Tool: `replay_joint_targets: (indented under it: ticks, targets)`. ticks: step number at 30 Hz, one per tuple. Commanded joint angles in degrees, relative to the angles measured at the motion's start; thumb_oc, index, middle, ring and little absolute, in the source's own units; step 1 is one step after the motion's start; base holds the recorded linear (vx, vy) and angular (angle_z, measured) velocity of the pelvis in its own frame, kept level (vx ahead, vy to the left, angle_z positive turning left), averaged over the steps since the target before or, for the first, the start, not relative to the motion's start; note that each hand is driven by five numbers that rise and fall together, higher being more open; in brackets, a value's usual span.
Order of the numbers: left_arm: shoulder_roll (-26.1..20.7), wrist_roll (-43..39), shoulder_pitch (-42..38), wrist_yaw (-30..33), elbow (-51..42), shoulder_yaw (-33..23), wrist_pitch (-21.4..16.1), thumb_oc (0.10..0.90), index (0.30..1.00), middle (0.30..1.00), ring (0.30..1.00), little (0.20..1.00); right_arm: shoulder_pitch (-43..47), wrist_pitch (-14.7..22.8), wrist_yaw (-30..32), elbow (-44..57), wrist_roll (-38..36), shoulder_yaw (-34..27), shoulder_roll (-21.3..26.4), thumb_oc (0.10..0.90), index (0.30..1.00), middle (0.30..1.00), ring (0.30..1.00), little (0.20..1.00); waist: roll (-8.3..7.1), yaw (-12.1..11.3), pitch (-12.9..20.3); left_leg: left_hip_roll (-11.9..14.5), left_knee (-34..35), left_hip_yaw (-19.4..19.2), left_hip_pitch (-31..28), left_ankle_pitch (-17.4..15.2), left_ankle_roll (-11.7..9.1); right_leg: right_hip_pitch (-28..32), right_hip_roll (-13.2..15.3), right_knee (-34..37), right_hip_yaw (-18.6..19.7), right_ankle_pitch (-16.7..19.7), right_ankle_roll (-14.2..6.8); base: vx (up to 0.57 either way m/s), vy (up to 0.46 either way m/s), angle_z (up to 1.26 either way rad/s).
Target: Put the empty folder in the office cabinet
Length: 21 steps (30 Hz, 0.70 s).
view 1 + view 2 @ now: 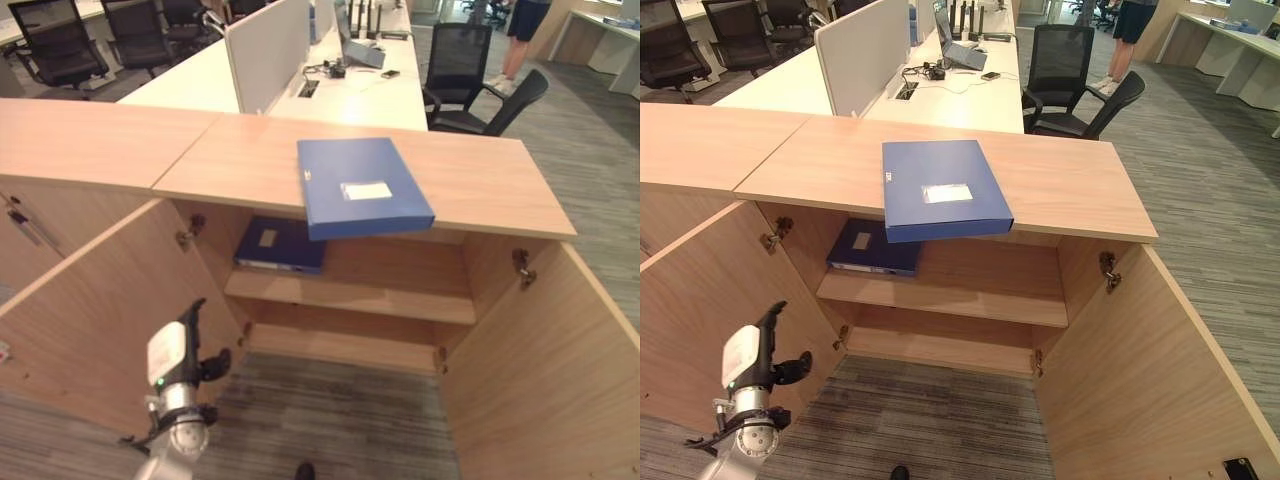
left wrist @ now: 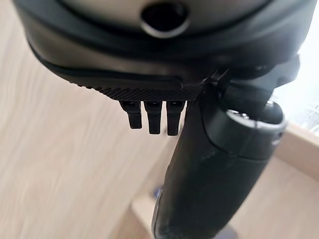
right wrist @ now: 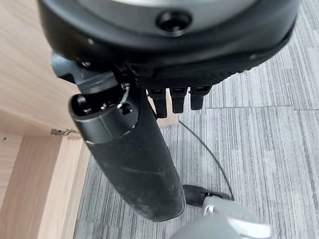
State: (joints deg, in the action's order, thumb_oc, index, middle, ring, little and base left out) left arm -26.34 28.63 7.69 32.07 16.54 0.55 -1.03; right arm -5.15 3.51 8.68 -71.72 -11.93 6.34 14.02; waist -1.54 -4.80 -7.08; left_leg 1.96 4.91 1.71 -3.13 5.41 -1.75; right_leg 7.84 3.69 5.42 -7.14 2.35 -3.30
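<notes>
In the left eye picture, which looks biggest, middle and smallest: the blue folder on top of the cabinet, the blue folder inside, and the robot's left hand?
1. Blue folder on top
2. Left hand, as it's nearer the camera
3. Blue folder inside, partly hidden

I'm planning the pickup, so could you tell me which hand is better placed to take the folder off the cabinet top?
Probably the left. The left hand hangs low by the open left door, below and left of the folder, which overhangs the cabinet top. The right hand hangs over the carpet, placement unclear.
</notes>
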Motion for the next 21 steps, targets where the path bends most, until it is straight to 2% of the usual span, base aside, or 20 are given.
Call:
replay_joint_targets:
  ticks: [1, 7, 9, 12, 13, 16, 21]
  targets:
    - [-7.4, 9.4, -9.6, 6.4, -8.0, -4.0, -0.5, 0.8, 0.9, 0.9, 0.9, 0.9, 2.5, 1.2, 0.5, 0.5, -1.0, 1.4, 1.7, 0.8, 0.9, 0.9, 0.9, 0.9, -0.9, -0.3, -1.1, 2.3, 0.1, 0.0, -2.7, -5.4, -3.8, 3.1, 2.4, -0.8, -0.3, -5.7, -3.9, 0.0, 0.0, 0.0]
    - [-11.6, 12.9, -12.9, 6.1, -11.0, -4.2, 0.0, 0.8, 0.9, 0.9, 0.9, 0.9, 2.3, 1.1, -0.3, 1.2, -0.9, 2.1, 2.1, 0.8, 0.9, 0.9, 0.9, 0.9, -0.48, 0.3, -1.2, 2.4, 0.1, -0.2, -2.8, -5.4, -3.9, 3.0, 2.4, -0.9, 0.0, -5.7, -3.9, 0.0, 0.0, 0.0]
    - [-15.1, 14.7, -15.4, 5.2, -12.7, -3.4, -0.2, 0.8, 0.9, 0.9, 0.9, 0.9, 2.1, 1.0, -0.7, 1.5, -0.6, 2.5, 2.8, 0.8, 0.9, 0.9, 0.9, 0.9, 0.04, 1.0, -1.2, 2.4, 0.1, -0.4, -2.9, -5.5, -4.0, 2.9, 2.4, -1.1, 0.2, -5.7, -4.0, 0.0, 0.003, -0.03]
    - [-17.1, 15.4, -17.0, 4.3, -13.7, -2.3, -0.9, 0.8, 0.9, 0.9, 0.9, 0.9, 2.0, 0.8, -1.0, 1.4, -0.2, 2.8, 3.0, 0.8, 0.9, 0.9, 0.9, 0.9, 0.46, 1.3, -1.1, 2.5, 0.1, -0.6, -3.0, -5.5, -4.0, 2.9, 2.4, -1.2, 0.4, -5.7, -4.1, 0.01, 0.007, -0.09]
    - [-18.3, 15.3, -19.6, 3.2, -14.1, -0.1, -1.4, 0.8, 0.9, 0.9, 0.9, 0.9, 2.3, 0.6, -1.0, 1.2, 0.2, 3.1, 3.6, 0.8, 0.9, 0.9, 0.9, 0.9, 1.07, 2.2, -1.0, 2.5, 0.1, -0.8, -3.2, -5.5, -4.1, 2.8, 2.4, -1.3, 0.5, -5.8, -4.1, 0.0, 0.01, -0.04]
    - [-18.8, 15.1, -21.3, 2.4, -14.9, 1.3, -2.0, 0.8, 0.9, 0.9, 0.9, 0.9, 2.5, 0.3, -1.0, 1.1, 0.6, 2.9, 3.9, 0.8, 0.9, 0.9, 0.9, 0.9, 1.39, 2.5, -1.1, 2.5, 0.1, -1.0, -3.2, -5.4, -4.1, 2.7, 2.5, -1.4, 0.6, -5.8, -4.1, 0.0, 0.004, -0.05]
    - [-17.3, 13.2, -28.3, 0.6, -15.3, 7.1, -3.4, 0.8, 0.9, 0.9, 0.9, 0.9, 3.0, -0.3, -0.5, 0.5, 1.6, 3.6, 4.4, 0.8, 0.9, 0.9, 0.9, 0.9, 2.36, 3.9, -0.8, 2.4, 0.1, -1.3, -3.3, -5.4, -4.0, 2.5, 2.5, -1.5, 1.0, -5.9, -4.1, 0.0, 0.005, -0.05]
